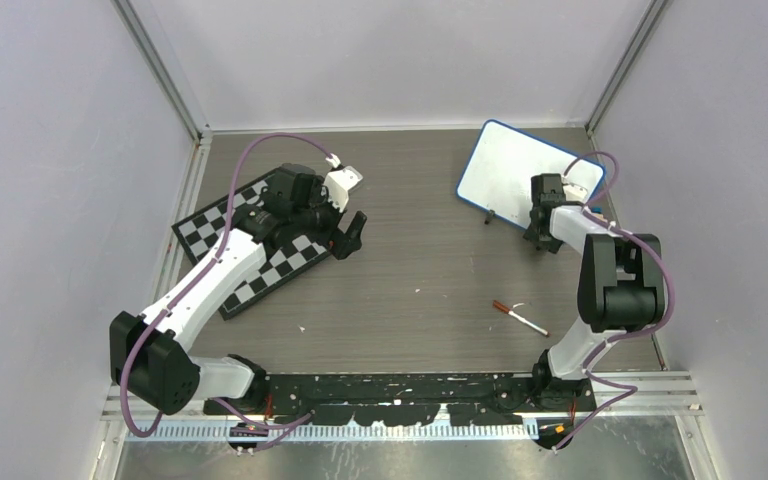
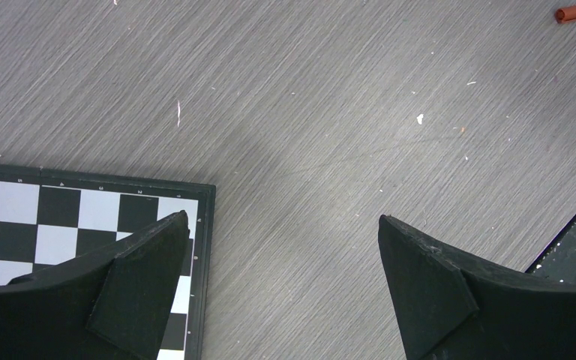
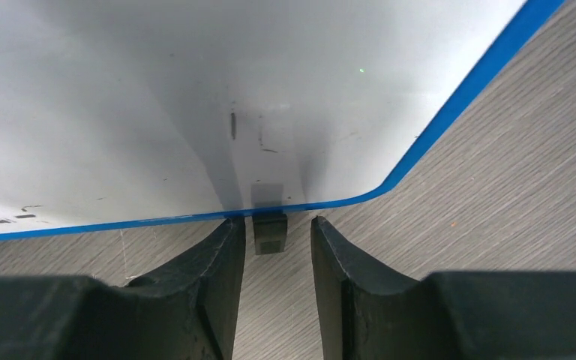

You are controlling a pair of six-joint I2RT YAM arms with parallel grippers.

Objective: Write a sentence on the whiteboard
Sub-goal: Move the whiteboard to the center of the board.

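The black-and-white checkered chessboard lies on the grey wood-grain table. The left arm runs from its base at the near edge in a long diagonal across this chessboard, white forearm low over the squares and wrist bent downward. The left gripper hangs just off the chessboard's black-framed corner, its jaws spread wide and holding nothing.

The small white whiteboard with a blue rounded frame sits well to the right of the chessboard and farther back, its white face carrying only a few faint dark smudges. The right arm rises from its base, folds sharply at a high elbow and reaches out to the whiteboard's near edge. The right gripper straddles a little black clip foot under the blue frame, jaws partly parted with a gap on each side of it.

A thin white marker with a brownish-red cap lies right of the chessboard and nearer the arm bases.
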